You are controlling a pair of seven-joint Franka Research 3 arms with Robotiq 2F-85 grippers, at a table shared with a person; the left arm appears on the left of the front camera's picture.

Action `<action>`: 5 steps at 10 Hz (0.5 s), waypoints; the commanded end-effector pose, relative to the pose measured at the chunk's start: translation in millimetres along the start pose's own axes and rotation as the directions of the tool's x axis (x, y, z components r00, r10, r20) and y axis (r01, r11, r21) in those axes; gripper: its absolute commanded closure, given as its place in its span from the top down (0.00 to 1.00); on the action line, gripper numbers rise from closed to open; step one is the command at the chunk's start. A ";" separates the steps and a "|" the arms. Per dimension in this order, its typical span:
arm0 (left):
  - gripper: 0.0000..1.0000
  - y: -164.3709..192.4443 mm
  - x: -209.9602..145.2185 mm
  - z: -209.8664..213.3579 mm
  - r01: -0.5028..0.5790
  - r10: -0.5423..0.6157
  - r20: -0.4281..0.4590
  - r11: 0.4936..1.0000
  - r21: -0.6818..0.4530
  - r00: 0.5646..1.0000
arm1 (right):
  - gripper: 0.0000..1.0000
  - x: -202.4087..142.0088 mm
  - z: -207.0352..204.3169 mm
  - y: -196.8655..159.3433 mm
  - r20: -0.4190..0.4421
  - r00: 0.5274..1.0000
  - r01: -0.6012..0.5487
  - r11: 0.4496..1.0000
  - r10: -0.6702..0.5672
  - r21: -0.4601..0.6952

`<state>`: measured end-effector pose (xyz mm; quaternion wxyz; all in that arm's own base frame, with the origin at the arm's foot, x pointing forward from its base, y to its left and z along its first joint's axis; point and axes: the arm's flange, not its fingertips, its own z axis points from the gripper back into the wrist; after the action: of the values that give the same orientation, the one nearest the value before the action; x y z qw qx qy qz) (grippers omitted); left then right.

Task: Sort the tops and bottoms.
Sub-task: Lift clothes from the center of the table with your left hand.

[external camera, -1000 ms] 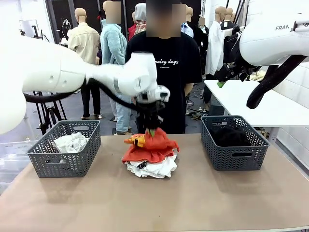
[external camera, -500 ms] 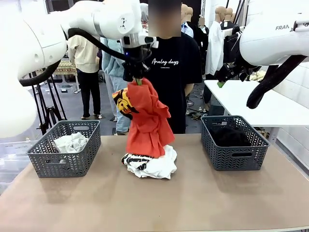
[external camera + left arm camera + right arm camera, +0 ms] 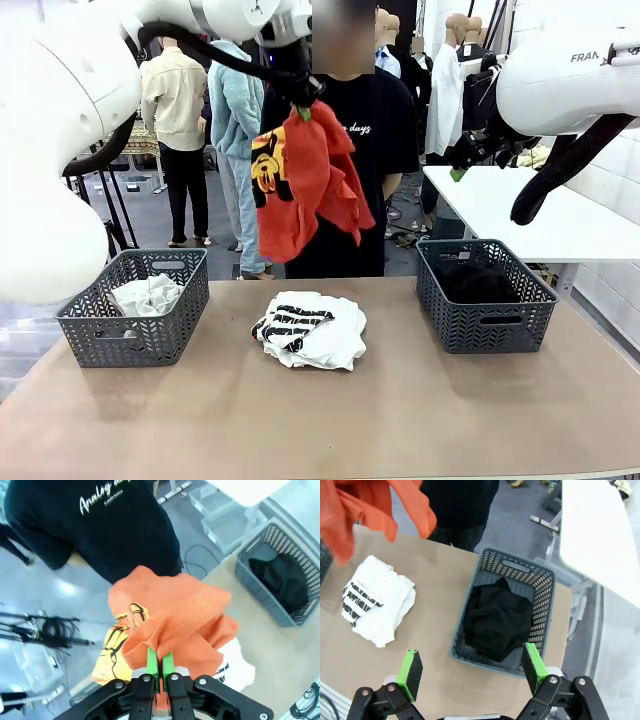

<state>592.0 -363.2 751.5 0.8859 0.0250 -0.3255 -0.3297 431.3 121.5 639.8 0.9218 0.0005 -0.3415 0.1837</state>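
High above the middle of the tabletop [image 3: 320,425], I am hoisting the orange-red T-shirt [image 3: 305,180] with my left claw [image 3: 300,104], its green pads pinched tight on a fold at the top of the cloth. A second ago this top was lying on the heap. Now it is hanging wholly clear, in front of the person's [image 3: 385,150] black shirt. The white top [image 3: 292,322] with black print is lying uncovered below. I judge the lift done and the carry starting: the shirt is going to the left basket [image 3: 100,340], where another white top [image 3: 145,295] is already sitting. My right claw [image 3: 472,667] is hovering wide open and empty over the right basket [image 3: 547,597], which is holding a black garment [image 3: 497,620].
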 end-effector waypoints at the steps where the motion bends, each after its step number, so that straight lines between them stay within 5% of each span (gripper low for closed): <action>1: 0.00 15.8 45.0 21.3 0.076 -0.076 0.012 0.997 -0.006 0.997 | 1.00 -0.1 -1.1 0.6 -0.007 1.000 -0.004 1.000 0.004 -0.019; 5: 0.00 10.2 27.1 46.6 0.124 -0.124 0.001 0.992 0.008 0.992 | 1.00 -0.1 -1.1 0.6 -0.007 1.000 -0.004 1.000 0.004 -0.019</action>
<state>569.5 -354.1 782.2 0.8665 0.0337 -0.3327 -0.3706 431.3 121.5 639.8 0.9218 0.0006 -0.3415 0.1837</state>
